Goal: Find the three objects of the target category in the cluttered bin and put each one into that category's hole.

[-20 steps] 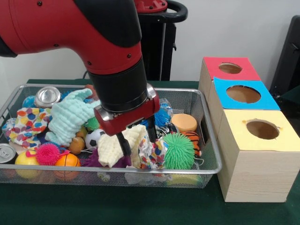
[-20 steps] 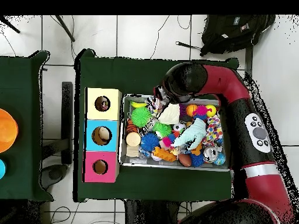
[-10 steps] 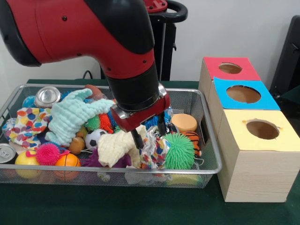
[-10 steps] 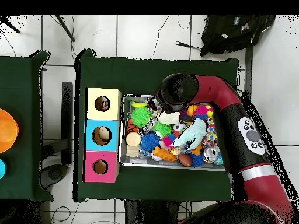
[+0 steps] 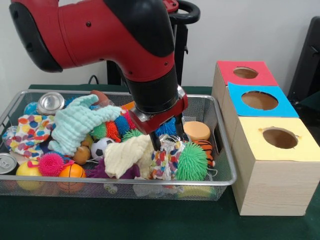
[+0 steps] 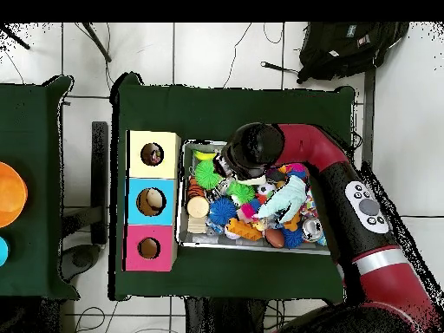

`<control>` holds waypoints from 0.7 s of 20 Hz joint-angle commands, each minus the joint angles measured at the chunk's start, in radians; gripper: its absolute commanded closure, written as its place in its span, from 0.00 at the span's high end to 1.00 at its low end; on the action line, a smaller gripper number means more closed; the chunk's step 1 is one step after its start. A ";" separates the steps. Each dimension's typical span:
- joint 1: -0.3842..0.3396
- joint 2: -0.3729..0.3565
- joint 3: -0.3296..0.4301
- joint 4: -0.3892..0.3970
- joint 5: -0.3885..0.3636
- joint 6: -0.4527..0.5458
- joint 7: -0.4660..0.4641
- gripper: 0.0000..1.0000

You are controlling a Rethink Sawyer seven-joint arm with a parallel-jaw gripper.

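Spotted, crinkly cloth (image 5: 165, 157) sits near the front of the wire bin (image 5: 220, 150), right under the gripper (image 5: 167, 137). The fingers are wide open and point down at a slight tilt, one on each side of its bunched top, not squeezing it yet

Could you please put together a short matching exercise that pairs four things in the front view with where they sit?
Things:
1. green spiky ball
2. silver can
3. yellow-topped box
4. orange ball

Places:
A. far left corner of the wire basket
B. outside the basket, nearest the camera of the three boxes
C. near right part of the basket
D. near left part of the basket, beside a pink spiky ball

Pairs: 1-C, 2-A, 3-B, 4-D
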 commanded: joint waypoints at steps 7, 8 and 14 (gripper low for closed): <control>-0.033 0.017 -0.025 0.054 -0.046 -0.110 -0.069 0.00; -0.035 0.019 -0.022 0.053 -0.042 -0.117 -0.064 0.00; -0.033 0.017 -0.027 0.048 -0.035 -0.150 -0.040 0.00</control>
